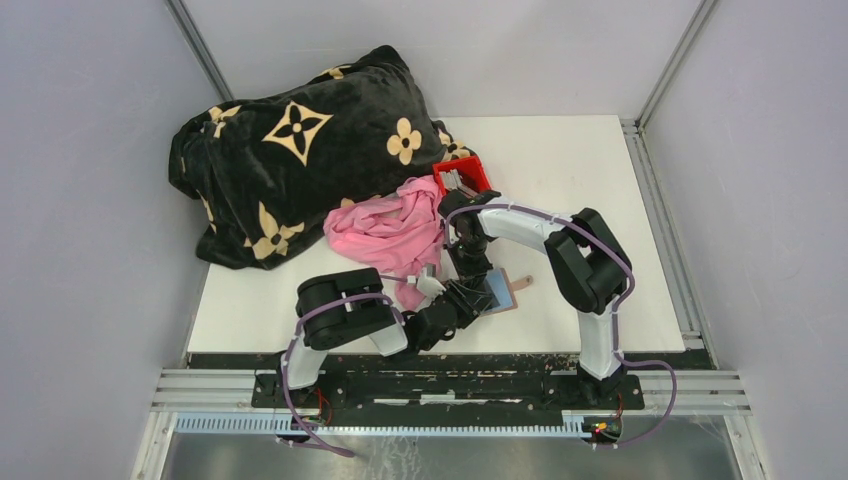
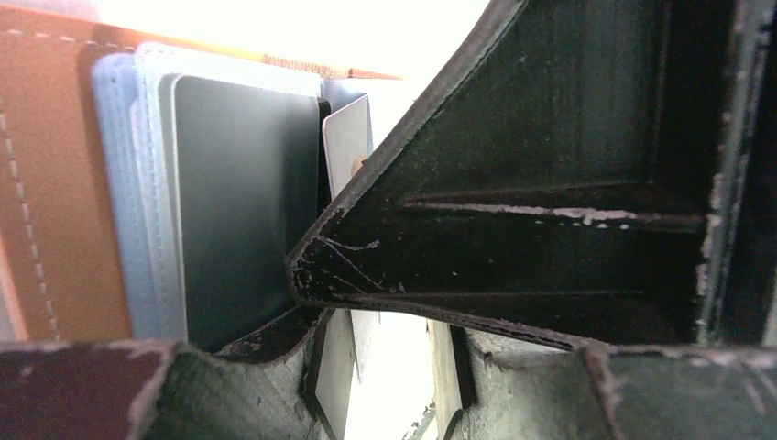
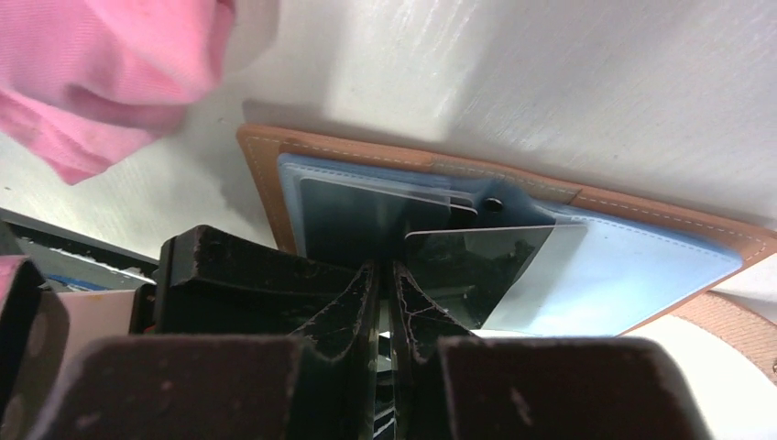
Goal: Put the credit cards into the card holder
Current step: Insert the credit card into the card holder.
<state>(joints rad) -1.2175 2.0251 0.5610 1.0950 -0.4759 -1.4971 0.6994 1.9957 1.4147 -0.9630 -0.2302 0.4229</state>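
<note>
The card holder (image 1: 503,292), brown leather with a light blue lining, lies open on the table near the front edge. It also shows in the right wrist view (image 3: 641,261) and the left wrist view (image 2: 46,183). A dark card (image 3: 348,220) sits in its slot. My right gripper (image 3: 385,268) is shut on a shiny grey card (image 3: 486,261), whose far end rests at the slot. In the top view the right gripper (image 1: 472,268) is over the holder's left part. My left gripper (image 2: 385,367) is slightly open, the grey card's near edge between its fingers, right beside the holder's left edge (image 1: 460,302).
A pink cloth (image 1: 385,230) lies just left of the holder and shows in the right wrist view (image 3: 110,73). A red bin (image 1: 462,176) with more cards stands behind it. A black patterned blanket (image 1: 290,150) fills the back left.
</note>
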